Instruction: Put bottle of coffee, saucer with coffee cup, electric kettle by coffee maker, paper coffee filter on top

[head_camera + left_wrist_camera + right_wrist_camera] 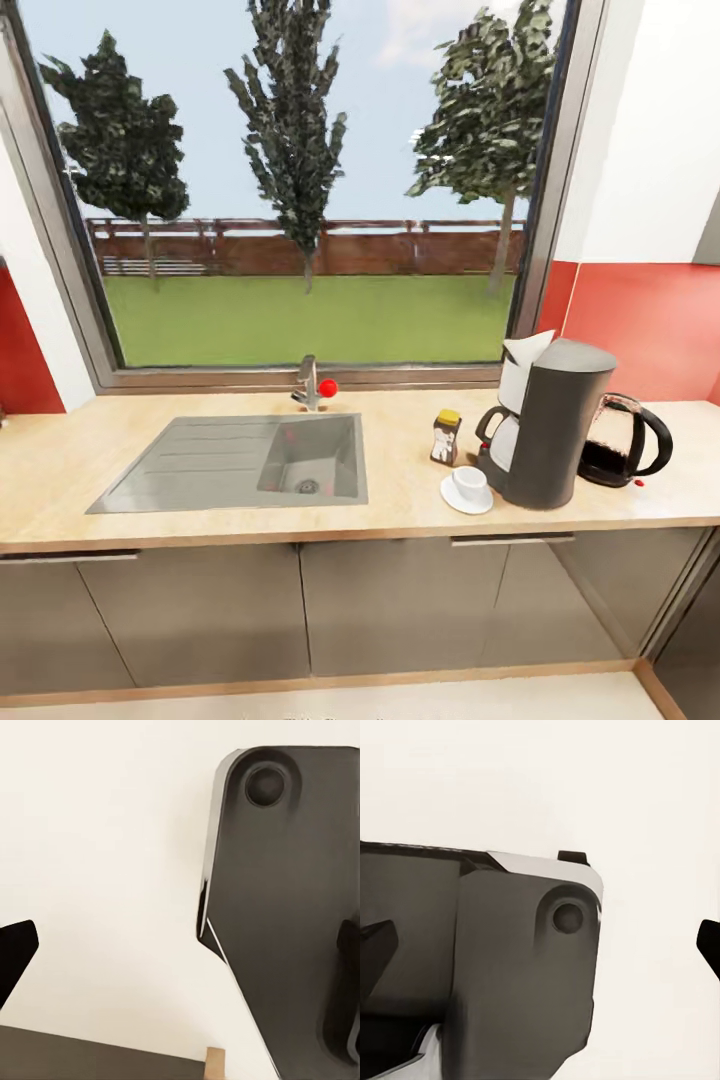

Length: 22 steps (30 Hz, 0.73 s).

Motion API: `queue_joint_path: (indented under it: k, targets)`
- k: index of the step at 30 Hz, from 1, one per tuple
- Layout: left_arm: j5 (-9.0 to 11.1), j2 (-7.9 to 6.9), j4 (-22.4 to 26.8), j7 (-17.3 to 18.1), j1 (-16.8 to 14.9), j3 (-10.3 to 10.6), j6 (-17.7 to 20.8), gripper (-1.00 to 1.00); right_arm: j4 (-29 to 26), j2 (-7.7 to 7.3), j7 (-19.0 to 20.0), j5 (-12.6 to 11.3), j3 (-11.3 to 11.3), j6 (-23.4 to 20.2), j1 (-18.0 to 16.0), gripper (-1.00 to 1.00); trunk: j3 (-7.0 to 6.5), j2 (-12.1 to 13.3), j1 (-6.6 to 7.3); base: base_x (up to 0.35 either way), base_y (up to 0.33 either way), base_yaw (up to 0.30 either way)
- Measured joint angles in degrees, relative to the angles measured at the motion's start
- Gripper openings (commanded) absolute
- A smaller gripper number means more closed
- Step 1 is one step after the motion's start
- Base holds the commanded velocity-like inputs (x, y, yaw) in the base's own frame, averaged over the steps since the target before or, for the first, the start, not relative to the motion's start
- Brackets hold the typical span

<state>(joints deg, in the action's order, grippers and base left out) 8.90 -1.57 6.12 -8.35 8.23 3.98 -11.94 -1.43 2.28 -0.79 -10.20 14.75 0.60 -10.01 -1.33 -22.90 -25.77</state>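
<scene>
On the right part of the wooden countertop [60, 470] stands the dark grey coffee maker [555, 425], with a white paper filter [522, 360] sticking up at its top left. Left of it stands the small coffee bottle [446, 437] with a yellow lid. In front of the bottle, a white cup [469, 484] sits on a white saucer [452, 501]. The glass electric kettle [622, 440] with its black handle stands right of the coffee maker. My left gripper [180, 960] and right gripper [544, 945] are open, with nothing between the black fingertips, over pale floor and dark robot body panels.
A grey sink [240, 465] with a faucet [310, 385] is set in the counter's middle, under a large window. Grey cabinet doors [390, 600] run below the counter's front edge. A red wall [650, 320] rises behind the kettle.
</scene>
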Motion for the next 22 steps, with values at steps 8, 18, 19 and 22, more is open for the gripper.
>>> queue_joint_path:
  k: [8,18,19,22]
  targets:
    - [0.58,-0.1,0.06,-0.1,-0.02,-0.44,0.08,1.0,-0.39,-0.1,0.0,-0.13,-0.16,0.32,0.0,1.0,0.0,0.0,0.01,-0.007,-0.005,0.01]
    - [0.55,-0.08,0.04,-0.02,-0.02,-0.37,0.11,1.0,-0.45,-0.1,0.0,-0.14,-0.12,0.34,0.0,1.0,0.0,0.0,0.01,0.0,0.0,0.0]
    - [0.54,-0.06,0.03,-0.02,-0.02,-0.4,0.15,1.0,-0.45,-0.1,0.0,-0.13,-0.12,0.34,0.0,1.0,0.0,0.0,0.01,0.0,0.0,0.0]
    - [0.52,-0.02,0.02,0.04,-0.02,-0.5,0.15,1.0,-0.46,-0.1,0.0,-0.11,-0.07,0.35,0.0,1.0,0.0,0.0,0.01,0.0,0.0,0.0]
